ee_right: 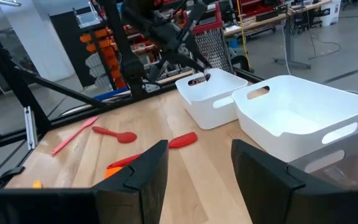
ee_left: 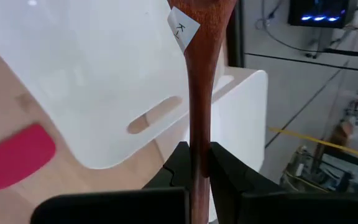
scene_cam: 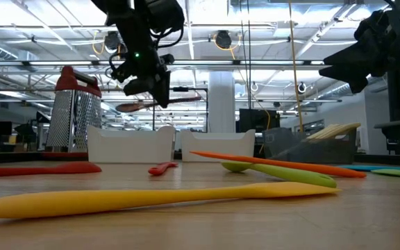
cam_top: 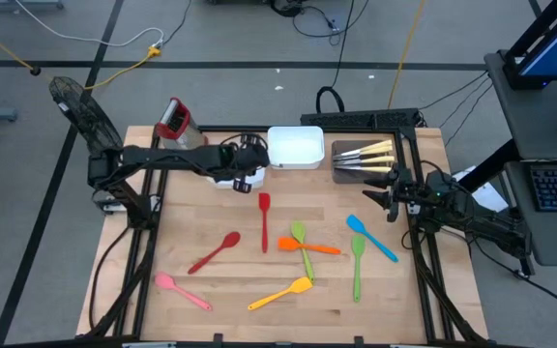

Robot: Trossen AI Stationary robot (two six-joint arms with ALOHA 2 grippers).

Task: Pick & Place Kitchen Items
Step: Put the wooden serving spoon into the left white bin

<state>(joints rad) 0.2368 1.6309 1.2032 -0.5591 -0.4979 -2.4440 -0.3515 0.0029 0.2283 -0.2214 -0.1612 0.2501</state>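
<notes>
My left gripper (cam_top: 246, 162) is shut on a brown wooden spoon (scene_cam: 160, 103) and holds it in the air over the left white tray (cam_top: 222, 180), beside the second white tray (cam_top: 295, 147). My right gripper (cam_top: 388, 198) hangs open and empty at the table's right side, next to the dark tray (cam_top: 356, 172) of pale-handled knives (cam_top: 367, 155). On the table lie a red spatula (cam_top: 264, 218), a red spoon (cam_top: 215, 252), a pink spoon (cam_top: 183, 291), a yellow spatula (cam_top: 280, 293), an orange spatula (cam_top: 309, 246), two green spoons (cam_top: 358, 261) and a blue spatula (cam_top: 371, 238). My left gripper pinches the brown spoon's handle (ee_left: 197, 134) between its two fingers (ee_left: 227, 168). The fingers point down from above and lie across the handle. The spoon hangs nearly level, lifted clear above the left white tray's rim (scene_cam: 130, 132); a white label (ee_left: 183, 27) is stuck on it.
A red-topped metal grater (cam_top: 174, 121) stands at the far left behind the trays. The utensils lie scattered over the table's middle and near part. Black frame rails (cam_top: 424, 261) run along the table's left and right sides.
</notes>
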